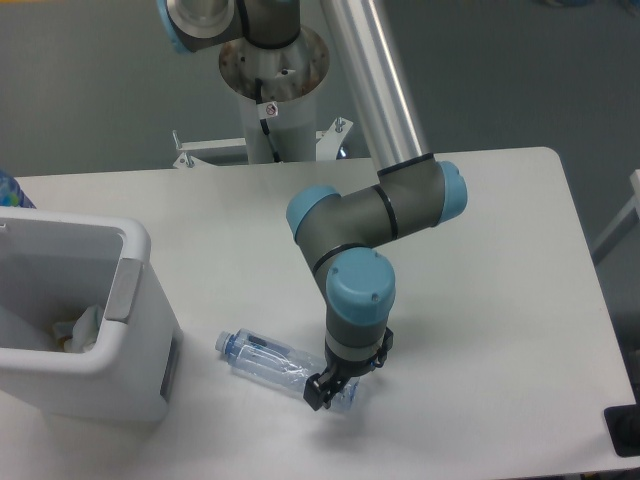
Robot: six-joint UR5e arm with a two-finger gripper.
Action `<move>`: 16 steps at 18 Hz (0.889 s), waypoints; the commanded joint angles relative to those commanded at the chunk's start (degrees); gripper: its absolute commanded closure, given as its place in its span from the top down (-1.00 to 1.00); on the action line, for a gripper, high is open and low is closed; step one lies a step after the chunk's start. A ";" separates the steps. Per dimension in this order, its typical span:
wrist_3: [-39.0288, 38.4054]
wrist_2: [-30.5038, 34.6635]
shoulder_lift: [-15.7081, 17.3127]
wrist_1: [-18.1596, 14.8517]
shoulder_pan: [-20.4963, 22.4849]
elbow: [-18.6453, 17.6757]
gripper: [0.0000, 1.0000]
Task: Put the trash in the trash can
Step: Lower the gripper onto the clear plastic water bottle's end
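gripper [330, 392] fingers are coming down above the bottle [285, 369].

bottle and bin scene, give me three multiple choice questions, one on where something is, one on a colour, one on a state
1. Where does the bottle lie?
A. inside the bin
B. on the table, right of the bin
C. on the floor

2. What colour is the bottle's cap?
A. red
B. bluish
C. black

3. What state is the bin in?
A. tipped on its side
B. upright with nothing inside
C. upright with a white wrapper inside

Answers:
1. B: the bottle rests flat on the table, a little apart from the bin's right wall.
2. B: the cap, at the end pointing toward the bin, looks pale blue.
3. C: the bin stands upright and the wrapper shows in its opening.

The gripper is coming down at the bottle's far end; whether it has closed cannot be told.
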 joint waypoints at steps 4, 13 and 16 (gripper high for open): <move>-0.17 0.27 -1.05 0.09 -0.79 0.00 1.00; -0.44 1.58 -2.55 0.44 -1.23 1.84 0.33; -0.09 1.50 -2.46 0.44 -1.23 2.55 0.15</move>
